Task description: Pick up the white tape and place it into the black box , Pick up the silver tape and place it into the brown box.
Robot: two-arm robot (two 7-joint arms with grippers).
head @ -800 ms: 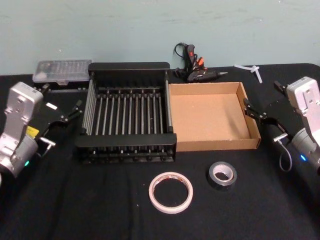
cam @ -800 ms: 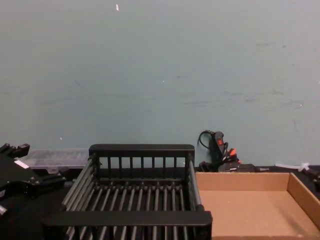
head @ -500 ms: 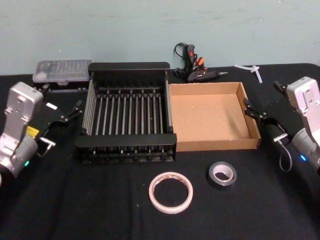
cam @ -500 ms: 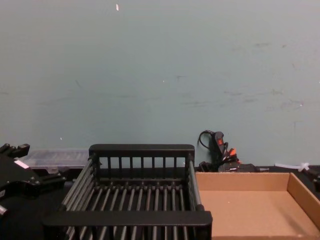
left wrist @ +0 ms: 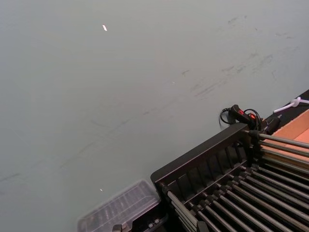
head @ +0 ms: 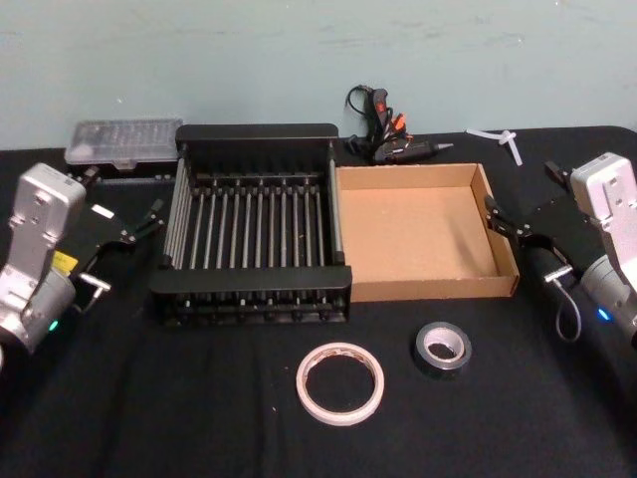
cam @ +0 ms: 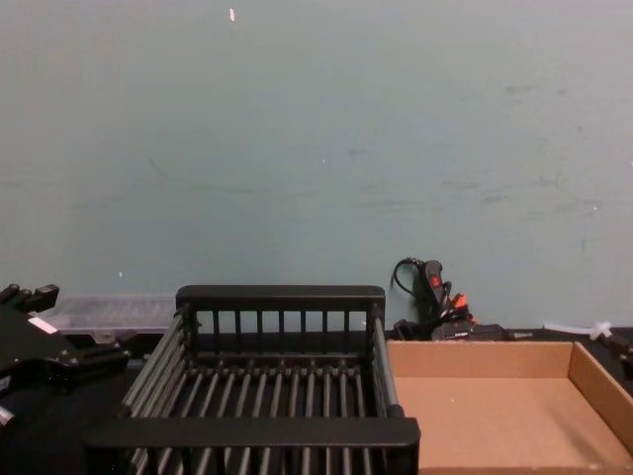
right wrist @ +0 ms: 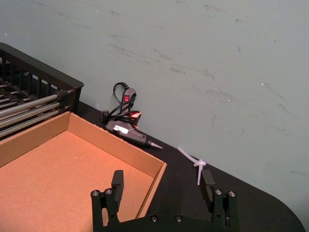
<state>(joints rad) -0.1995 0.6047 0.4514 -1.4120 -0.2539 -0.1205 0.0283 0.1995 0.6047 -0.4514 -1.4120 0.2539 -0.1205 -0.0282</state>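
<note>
The white tape lies flat on the black cloth near the front, in front of the black box. Just to its right rests the silver tape, in front of the brown box. Both boxes stand side by side with nothing in them. My left gripper hovers open to the left of the black box, well away from both rolls. On the far side, by the brown box's right wall, my right gripper is open with nothing between its fingers; it appears in the head view as the right gripper.
A black and orange glue gun lies behind the boxes by the wall. A clear plastic case sits at the back left, and a white zip tie at the back right. The pale green wall closes off the table's far edge.
</note>
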